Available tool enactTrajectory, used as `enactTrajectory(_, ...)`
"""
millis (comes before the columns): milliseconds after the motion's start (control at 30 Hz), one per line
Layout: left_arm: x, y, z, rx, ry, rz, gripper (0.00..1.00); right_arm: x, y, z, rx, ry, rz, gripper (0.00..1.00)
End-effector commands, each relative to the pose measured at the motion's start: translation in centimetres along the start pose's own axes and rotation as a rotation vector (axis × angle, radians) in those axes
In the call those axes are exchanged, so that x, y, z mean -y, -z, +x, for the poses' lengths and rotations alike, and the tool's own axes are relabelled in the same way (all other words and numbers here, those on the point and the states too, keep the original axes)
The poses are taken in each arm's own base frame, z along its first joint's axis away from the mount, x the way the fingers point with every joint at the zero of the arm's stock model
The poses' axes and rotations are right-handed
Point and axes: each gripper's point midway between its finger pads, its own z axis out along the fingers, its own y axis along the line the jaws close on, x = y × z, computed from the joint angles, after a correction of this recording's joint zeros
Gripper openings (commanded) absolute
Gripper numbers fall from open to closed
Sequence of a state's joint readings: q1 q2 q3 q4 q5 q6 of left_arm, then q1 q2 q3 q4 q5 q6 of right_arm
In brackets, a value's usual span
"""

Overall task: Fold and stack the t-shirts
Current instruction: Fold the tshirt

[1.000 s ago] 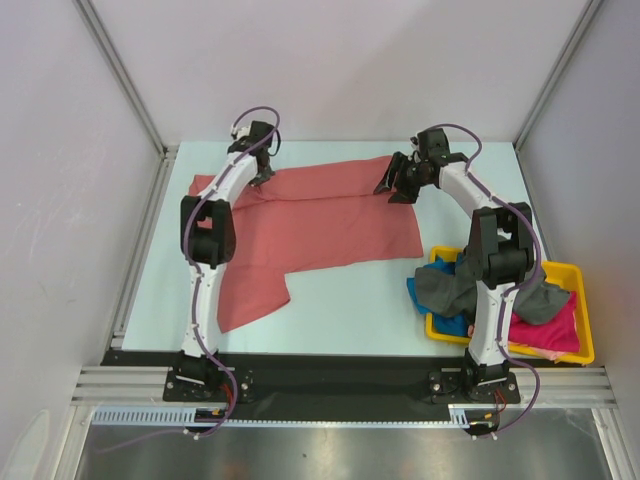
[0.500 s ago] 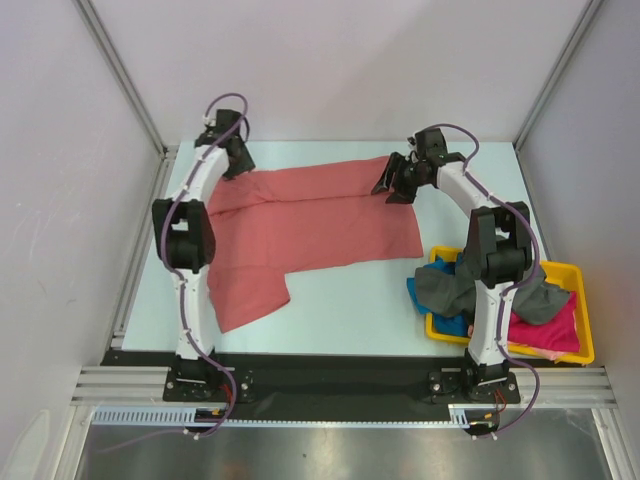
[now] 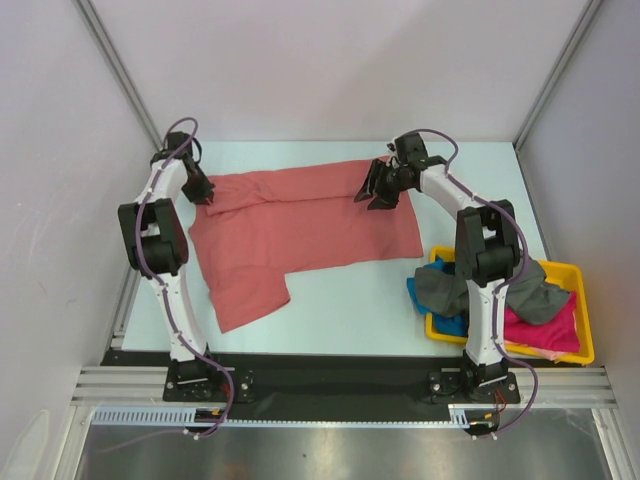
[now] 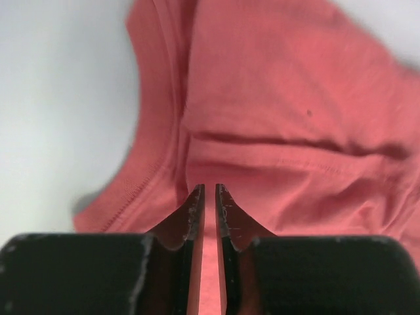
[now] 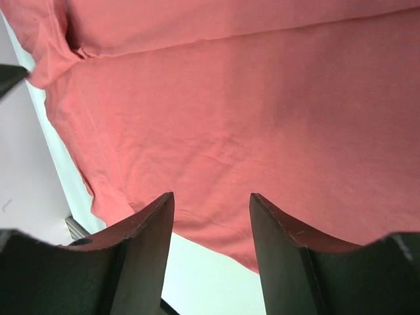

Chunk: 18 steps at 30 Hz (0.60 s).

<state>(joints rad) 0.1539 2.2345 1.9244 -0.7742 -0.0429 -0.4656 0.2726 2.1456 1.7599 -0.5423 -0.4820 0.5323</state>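
A salmon-red t-shirt (image 3: 300,225) lies spread across the middle and left of the pale worktop (image 3: 350,300). Its upper part is folded over in a long band, and one flap reaches down toward the lower left of the overhead view.

The left end effector (image 4: 208,190) sits at the shirt's upper left edge. In its wrist view the two fingers stand almost together, with only a thin slit between them. Red cloth with a stitched hem lies right under the tips. I cannot tell whether any fabric is pinched in that slit.

The right end effector (image 5: 211,195) hangs over the shirt's upper right part. Its fingers are clearly apart, nothing is between them, and flat red cloth fills the view below.

At the lower right of the overhead view stands a yellow tray (image 3: 586,310), partly behind the right arm. It holds a crumpled heap: a dark grey t-shirt (image 3: 445,285) draped over its left rim, a bright blue t-shirt (image 3: 415,293) showing beneath that, and a magenta-pink t-shirt (image 3: 545,325) toward the right.
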Motion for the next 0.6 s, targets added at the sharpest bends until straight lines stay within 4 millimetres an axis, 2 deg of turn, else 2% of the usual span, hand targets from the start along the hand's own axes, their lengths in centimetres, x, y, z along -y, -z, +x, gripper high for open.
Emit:
enactTrajectory(0, 1.9, 2.1, 1.4, -0.009, -0.014, 0.097, 0.15, -1.8, 0.9, -1.8, 0.046, 0.031, -0.043, 0.55)
enactTrajectory(33, 2.0, 3.2, 1.2, 0.017, -0.008, 0.112, 0.15, -1.9, 0.9, -1.6, 0.042, 0.033, -0.042, 0.56)
enactTrajectory(67, 1.5, 2.5, 2.0, 0.016, -0.002, 0.107, 0.15, -1.9, 1.0, -1.6, 0.041, 0.032, -0.041, 0.55)
enactTrajectory(133, 1.5, 2.8, 2.0, 0.038, 0.003, 0.117, 0.17, -1.8, 1.0, -1.5, 0.038, 0.029, -0.040, 0.55)
enactTrajectory(200, 1.2, 2.2, 3.0, -0.002, 0.005, 0.110, 0.16, -1.8, 1.0, -1.5, 0.039, 0.028, -0.039, 0.55)
enactTrajectory(333, -0.7, 1.2, 4.9, -0.068, 0.028, 0.023, 0.15, -2.2, 1.2, -1.4, 0.040, 0.029, -0.043, 0.55)
enactTrajectory(400, -1.3, 2.2, 3.8, -0.010, 0.036, -0.001, 0.17, -2.2, 1.6, -1.4, 0.041, 0.029, -0.037, 0.56)
enactTrajectory(467, -1.5, 3.1, 2.7, 0.041, 0.034, -0.017, 0.30, -2.2, 2.0, -1.3, 0.044, 0.034, -0.020, 0.58)
enactTrajectory(500, -1.7, 4.1, 1.7, 0.080, 0.034, -0.029, 0.42, -2.1, 2.0, -1.2, 0.042, 0.034, -0.012, 0.59)
enactTrajectory(567, -1.6, 5.6, 0.3, 0.123, 0.027, -0.040, 0.45, -1.6, 2.3, -0.7, 0.025, 0.021, 0.013, 0.60)
